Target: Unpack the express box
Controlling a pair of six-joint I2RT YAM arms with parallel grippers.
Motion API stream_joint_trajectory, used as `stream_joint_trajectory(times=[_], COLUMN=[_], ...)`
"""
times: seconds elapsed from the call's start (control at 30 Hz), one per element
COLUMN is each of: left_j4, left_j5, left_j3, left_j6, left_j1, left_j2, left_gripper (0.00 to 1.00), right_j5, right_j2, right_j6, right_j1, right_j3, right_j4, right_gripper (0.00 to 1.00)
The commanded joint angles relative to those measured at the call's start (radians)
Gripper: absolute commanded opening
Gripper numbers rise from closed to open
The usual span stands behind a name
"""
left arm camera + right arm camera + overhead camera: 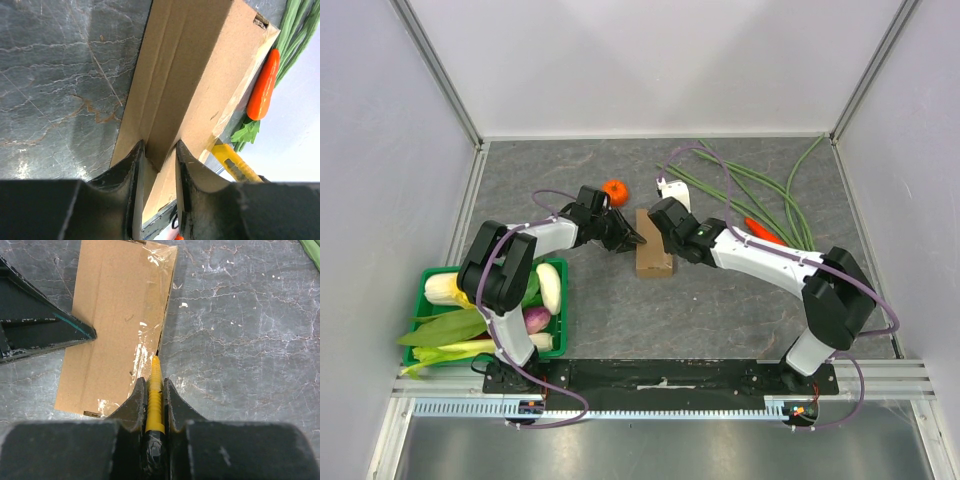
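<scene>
**Desk:** What sits nearest the arms' bases?

**Field:** A green plastic crate (423, 290) stands at the near left of the grey marbled table (720, 310). It holds leafy greens (445, 330) and a pale oblong vegetable (549, 285).

**Desk:** And the parcel?

**Field:** The flat brown cardboard express box (653, 258) lies near the table's middle, between the two grippers and apart from the crate. Clear tape (145, 350) runs along its right-hand long edge.

**Desk:** How do the grippers stand?

**Field:** The left gripper (159, 152) extends in from the left. Its black fingers (135, 175) are set a little apart, with cardboard showing in the gap between the tips. Whether they pinch the box cannot be told. The right gripper (155, 381) is clamped tight on a yellow utility knife (155, 405), and the knife's front end meets the taped seam on the box's right edge.

**Desk:** And beyond the box?

**Field:** An orange carrot (765, 232) lies to the right, partly hidden by the right arm. A round orange tangerine (614, 191) sits just past the box's far-left corner. Long green beans (760, 195) fan across the far right of the table.
</scene>
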Motion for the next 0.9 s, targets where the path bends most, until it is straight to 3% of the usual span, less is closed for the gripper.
stream_joint_trajectory(times=[0.0,0.27,0.43,0.53,0.6,0.73,0.8,0.87], left_j4=[-0.050,-0.035,0.053,0.120,0.142,0.163,0.151,0.125], left_j5=[-0.213,-0.170,-0.029,0.011,0.019,0.060,0.055,0.028], left_j3=[-0.027,-0.023,-0.037,-0.076,-0.109,-0.118,-0.118,-0.120], left_j6=[-0.057,-0.058,0.026,0.077,0.097,0.097,0.071,0.052], left_j1=[0.013,0.006,0.000,-0.005,-0.003,-0.005,-0.003,-0.003], left_j2=[0.020,0.020,-0.012,-0.064,-0.089,-0.065,-0.051,-0.043], left_gripper=[0.23,0.24,0.51,0.62,0.65,0.62,0.55,0.41], right_j5=[-0.128,-0.152,-0.085,-0.065,-0.077,-0.112,-0.123,-0.131], right_j2=[-0.026,-0.006,0.046,0.097,0.132,0.174,0.192,0.194], right_j6=[0.041,0.054,-0.012,-0.072,-0.093,-0.135,-0.144,-0.147], right_j1=[0.033,0.033,0.032,0.030,0.032,0.032,0.032,0.032], right_j3=[0.020,0.058,0.126,0.184,0.221,0.261,0.276,0.276], right_j4=[-0.163,-0.172,-0.146,-0.103,-0.085,-0.035,-0.029,-0.028], right_gripper=[0.00,0.00,0.00,0.00,0.00,0.00,0.00,0.00])
